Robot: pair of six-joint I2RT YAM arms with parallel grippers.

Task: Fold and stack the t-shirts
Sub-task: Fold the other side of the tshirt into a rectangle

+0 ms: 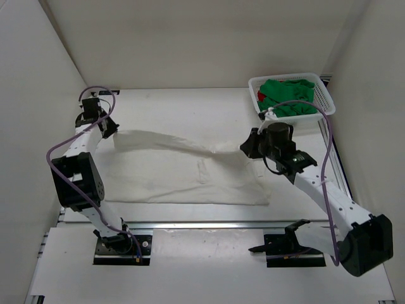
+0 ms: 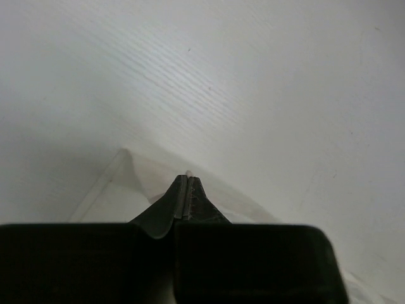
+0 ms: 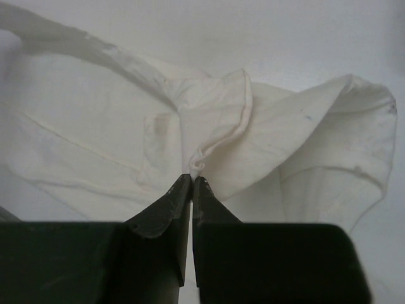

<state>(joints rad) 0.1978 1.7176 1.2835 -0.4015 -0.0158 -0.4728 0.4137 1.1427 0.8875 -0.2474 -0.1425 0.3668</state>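
The cream-white t-shirt [image 1: 183, 180] lies spread on the table, its far edge lifted into a taut band between my two grippers. My left gripper [image 1: 112, 134] is shut on the shirt's left end; in the left wrist view the gripper [image 2: 186, 180] pinches a thin cloth edge [image 2: 136, 174]. My right gripper [image 1: 245, 147] is shut on the right end; the right wrist view shows the gripper [image 3: 192, 180] pinching bunched cream cloth [image 3: 215, 126]. The green t-shirt [image 1: 290, 95] and a bit of the red t-shirt [image 1: 261, 96] lie in the basket.
The white mesh basket [image 1: 326, 95] stands at the back right, just behind my right arm. White walls close in the left, back and right sides. An aluminium rail [image 1: 209, 225] runs along the table's near edge.
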